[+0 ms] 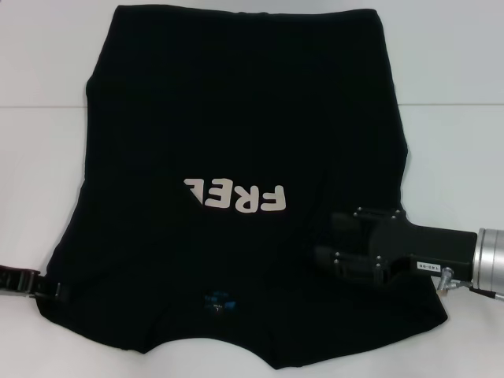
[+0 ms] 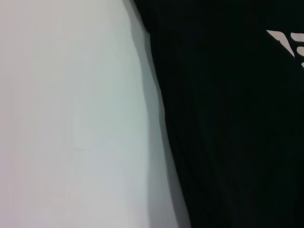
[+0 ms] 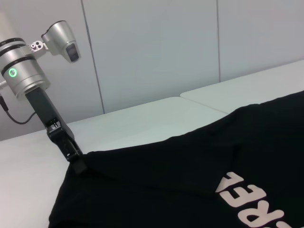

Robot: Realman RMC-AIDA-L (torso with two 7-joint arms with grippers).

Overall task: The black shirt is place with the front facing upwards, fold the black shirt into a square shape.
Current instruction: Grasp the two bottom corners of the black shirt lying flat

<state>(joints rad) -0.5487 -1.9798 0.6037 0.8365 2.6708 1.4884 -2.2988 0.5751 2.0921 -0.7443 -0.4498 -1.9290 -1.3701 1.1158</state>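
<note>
The black shirt (image 1: 236, 118) lies spread on the white table, front up, its white letters (image 1: 236, 194) upside down to me and its blue neck label (image 1: 220, 301) near the front edge. My left gripper (image 1: 57, 290) is at the shirt's near left edge. In the right wrist view the left gripper (image 3: 78, 165) is open at a corner of the shirt (image 3: 190, 161). My right gripper (image 1: 319, 258) hovers low over the shirt's near right part, black against black. The left wrist view shows the shirt's side edge (image 2: 228, 118).
The white table (image 1: 449, 63) shows bare on both sides of the shirt, with a seam (image 1: 453, 105) running across its right part. A pale wall (image 3: 156, 47) stands behind the table on the left arm's side.
</note>
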